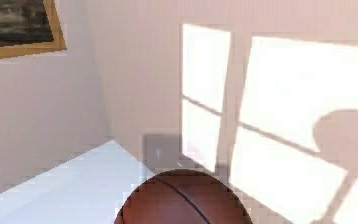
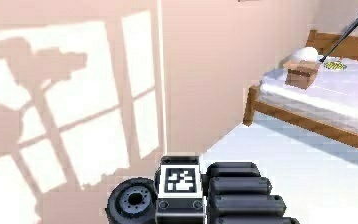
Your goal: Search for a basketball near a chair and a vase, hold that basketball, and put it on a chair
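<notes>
A large orange-brown basketball [image 1: 187, 201] with black seams fills the bottom middle of the forward view, very close to the camera, in front of a pale pink wall corner. In the arm side view the arm's dark segments [image 2: 242, 195] lie along the bottom edge, with a white marked square [image 2: 178, 181] at their end. Left of the square sits the gripper's [image 2: 133, 201] round dark body. I cannot make out its far end, so I cannot tell whether it holds anything.
A framed picture [image 1: 22, 25] hangs on the wall at the forward view's upper left. At the arm side view's right stands a wooden-framed bed [image 2: 287, 112] carrying a brown box [image 2: 302, 73], a white round thing [image 2: 309, 52] and a dark stick [image 2: 335, 42]. Pale floor lies between.
</notes>
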Available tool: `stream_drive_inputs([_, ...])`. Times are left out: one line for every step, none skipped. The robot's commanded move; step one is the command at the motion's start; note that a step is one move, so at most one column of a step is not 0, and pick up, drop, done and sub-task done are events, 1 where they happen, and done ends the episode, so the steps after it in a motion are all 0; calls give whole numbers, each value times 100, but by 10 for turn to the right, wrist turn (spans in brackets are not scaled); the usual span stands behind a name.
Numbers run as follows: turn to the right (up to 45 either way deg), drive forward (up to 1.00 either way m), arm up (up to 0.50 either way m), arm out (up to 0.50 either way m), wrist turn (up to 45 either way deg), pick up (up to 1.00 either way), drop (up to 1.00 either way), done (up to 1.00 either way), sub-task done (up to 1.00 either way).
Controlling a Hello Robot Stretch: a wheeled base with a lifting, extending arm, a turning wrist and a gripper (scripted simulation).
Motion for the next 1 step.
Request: stream_drive_inputs([-450, 0, 0, 0, 0, 0, 0, 0, 0])
